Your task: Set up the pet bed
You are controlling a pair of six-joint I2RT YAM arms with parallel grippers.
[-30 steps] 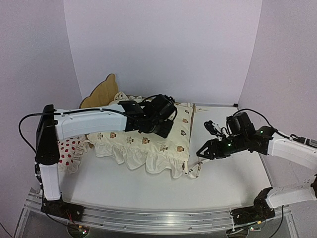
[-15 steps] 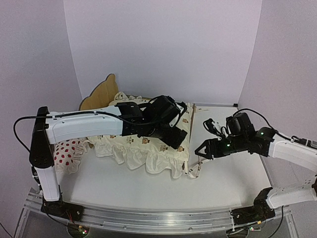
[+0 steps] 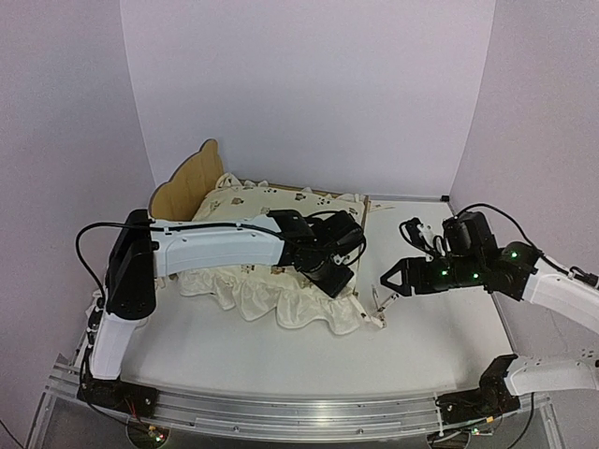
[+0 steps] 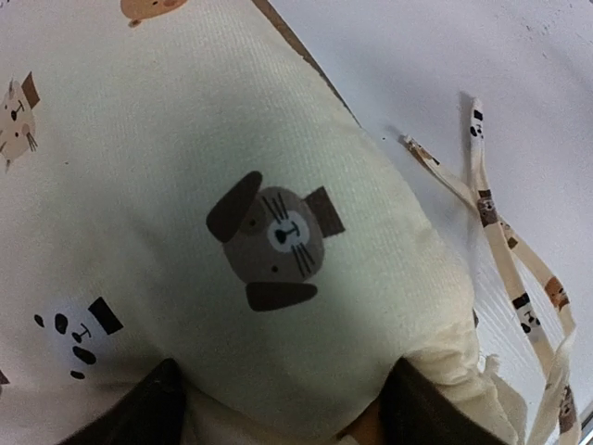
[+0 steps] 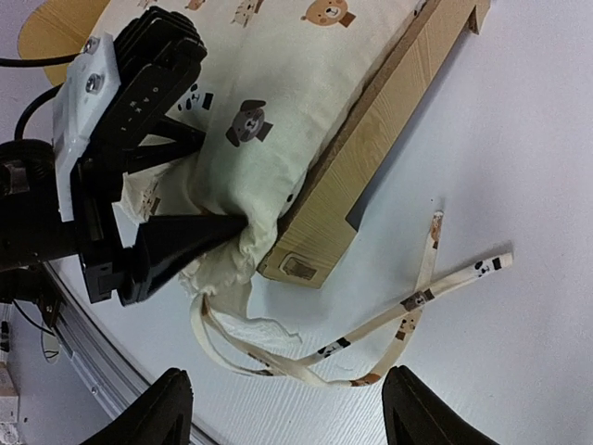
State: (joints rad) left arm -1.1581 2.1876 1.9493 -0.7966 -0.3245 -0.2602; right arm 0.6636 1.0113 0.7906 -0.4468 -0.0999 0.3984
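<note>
The pet bed [image 3: 192, 178] is seen in the top view at about 10 o'clock on the white table [image 3: 440, 346]. Its ear-shaped headboard is turned to 10 o'clock and its foot end to 3 o'clock. The frame is covered almost wholly by a cream cushion [image 3: 245, 198], whose ruffle hangs over the near rail toward 6 o'clock.

The left gripper [image 3: 334, 272] is placed on the cushion's corner at the foot end of the bed. In the left wrist view its dark fingers [image 4: 139, 408] are spread, and a bulge of the cushion fills the space between them and touches both. It cannot be told whether the fabric is squeezed or only enclosed. A brown dog face [image 4: 273, 239] is printed on this bulge, and a panda face [image 4: 79, 334] at 8 o'clock of it.

The right gripper [image 3: 390, 278] is held over the bare table at 3 o'clock of the bed's foot end, apart from the bed. Its jaws are opened wide and nothing is held between them.

Thin printed ties [image 3: 377, 306] of the cushion are laid loose on the table between the bed corner and the right gripper.

In the right wrist view the light wooden side rail [image 5: 380, 139] is shown, and a small label [image 5: 298, 267] is fixed on its end. The marks on it are too small to be read. Some letters are also printed on the black plate of the left wrist, but they cannot be read with certainty.
</note>
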